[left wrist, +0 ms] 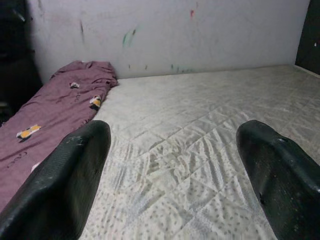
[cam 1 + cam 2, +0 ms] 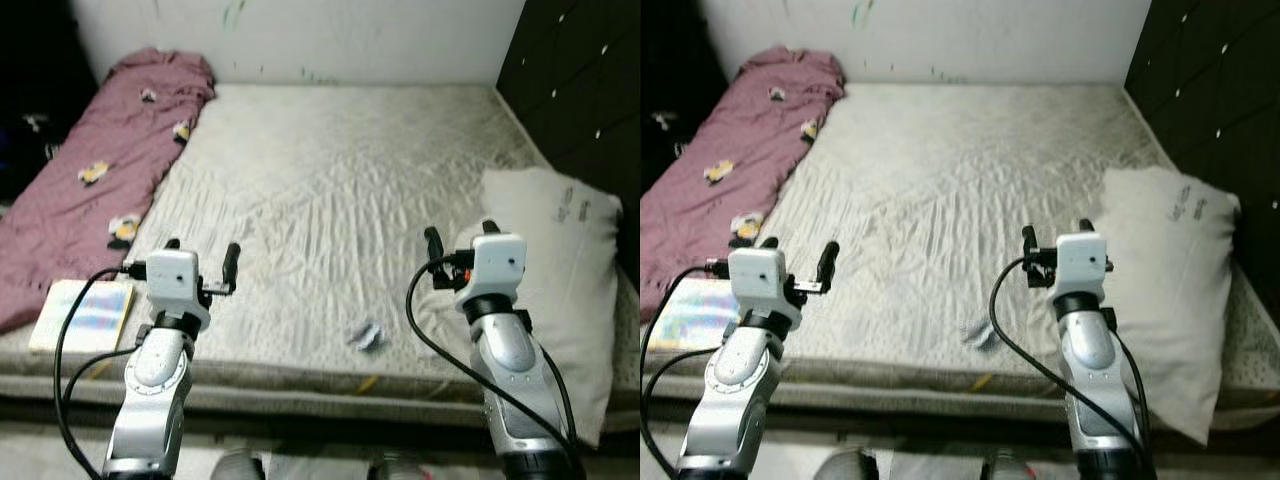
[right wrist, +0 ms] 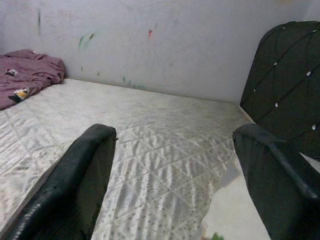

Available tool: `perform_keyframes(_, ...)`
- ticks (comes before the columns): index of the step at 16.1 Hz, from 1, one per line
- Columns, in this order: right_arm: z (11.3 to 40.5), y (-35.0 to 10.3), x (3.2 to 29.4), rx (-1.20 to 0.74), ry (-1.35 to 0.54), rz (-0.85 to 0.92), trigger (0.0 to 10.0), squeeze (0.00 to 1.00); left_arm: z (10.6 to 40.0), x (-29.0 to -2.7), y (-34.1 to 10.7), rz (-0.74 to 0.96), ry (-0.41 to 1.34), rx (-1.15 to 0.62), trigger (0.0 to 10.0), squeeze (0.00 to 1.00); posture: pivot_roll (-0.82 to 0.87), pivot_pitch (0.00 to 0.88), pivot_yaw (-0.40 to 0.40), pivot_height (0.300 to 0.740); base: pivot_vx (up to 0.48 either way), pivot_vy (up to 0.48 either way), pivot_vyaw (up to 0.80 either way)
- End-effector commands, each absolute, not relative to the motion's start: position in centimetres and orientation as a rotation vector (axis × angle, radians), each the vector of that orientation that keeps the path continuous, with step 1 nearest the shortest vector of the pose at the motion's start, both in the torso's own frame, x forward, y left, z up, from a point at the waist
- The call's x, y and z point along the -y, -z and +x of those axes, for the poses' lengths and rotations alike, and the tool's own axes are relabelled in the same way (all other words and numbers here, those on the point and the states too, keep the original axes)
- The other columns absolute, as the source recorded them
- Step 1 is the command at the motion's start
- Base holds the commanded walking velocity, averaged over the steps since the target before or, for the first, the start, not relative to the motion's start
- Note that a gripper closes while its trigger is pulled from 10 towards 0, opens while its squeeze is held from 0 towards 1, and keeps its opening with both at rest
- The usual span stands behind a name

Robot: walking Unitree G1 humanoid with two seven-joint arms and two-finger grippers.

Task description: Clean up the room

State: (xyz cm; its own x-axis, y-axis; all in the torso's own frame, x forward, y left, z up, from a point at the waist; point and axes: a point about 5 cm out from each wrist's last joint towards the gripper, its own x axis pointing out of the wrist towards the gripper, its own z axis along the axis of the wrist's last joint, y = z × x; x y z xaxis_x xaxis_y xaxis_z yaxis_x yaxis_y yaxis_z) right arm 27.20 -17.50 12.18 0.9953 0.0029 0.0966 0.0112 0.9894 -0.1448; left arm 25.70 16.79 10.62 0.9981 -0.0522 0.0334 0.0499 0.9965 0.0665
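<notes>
A bare quilted mattress (image 2: 330, 190) is viewed from its near long edge, with a white wall (image 2: 300, 40) marked by small coloured scribbles behind it and a dark tufted headboard (image 2: 580, 90) at the robot's right. A crumpled mauve blanket (image 2: 90, 190) printed with small yellow figures is spread along the left side of the mattress, reaching to the far corner. A flat book with a multicoloured cover (image 2: 83, 315) is laid at the near left corner, just beside the blanket's near end. A white pillow (image 2: 555, 290) is set at the right side, below the headboard, its near end overhanging the mattress edge. A small crumpled wrapper (image 2: 367, 336) is seen on the mattress near the front edge, between the two arms and nearer to the right one.

The left gripper (image 2: 202, 257) is held above the near left part of the mattress, close to the book; its two black fingers (image 1: 75, 170) are spread apart with nothing between them. The right gripper (image 2: 461, 238) is held above the near right part, at the pillow's inner edge; its fingers (image 3: 80, 180) are likewise parted and nothing is grasped. Black cables are looped from each wrist down along the silver forearms.
</notes>
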Motion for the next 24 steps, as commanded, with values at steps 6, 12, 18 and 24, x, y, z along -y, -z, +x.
perform_keyframes(6, 27.3, -12.1, 17.0, 0.09, -0.026, -0.135, 10.0, 0.0, 25.6, -17.1, -10.5, 0.065, 0.027, 0.025, 10.0, 0.0, -0.05, 0.0, 0.022, 0.589, 0.0, 0.0, 0.0)
perform_keyframes(12, 27.4, -12.1, 17.0, 0.082, -0.044, -0.145, 10.0, 0.0, 25.4, -17.1, -10.7, 0.057, 0.033, 0.035, 10.0, 0.0, -0.04, 0.0, 0.012, 0.589, 0.0, 0.0, 0.0)
perform_keyframes(18, 27.8, -12.4, 16.6, 0.096, -0.056, -0.145, 10.0, 0.0, 25.4, -17.1, -10.9, 0.047, 0.041, 0.041, 10.0, 0.0, -0.05, 0.0, 0.017, 0.589, 0.124, 0.0, 0.0)
perform_keyframes(24, 28.0, -12.5, 16.2, 0.104, -0.084, -0.189, 10.0, 0.0, 25.4, -17.1, -10.9, 0.046, 0.045, 0.039, 10.0, 0.0, -0.05, 0.0, 0.017, 0.589, 0.269, 0.0, 0.13)
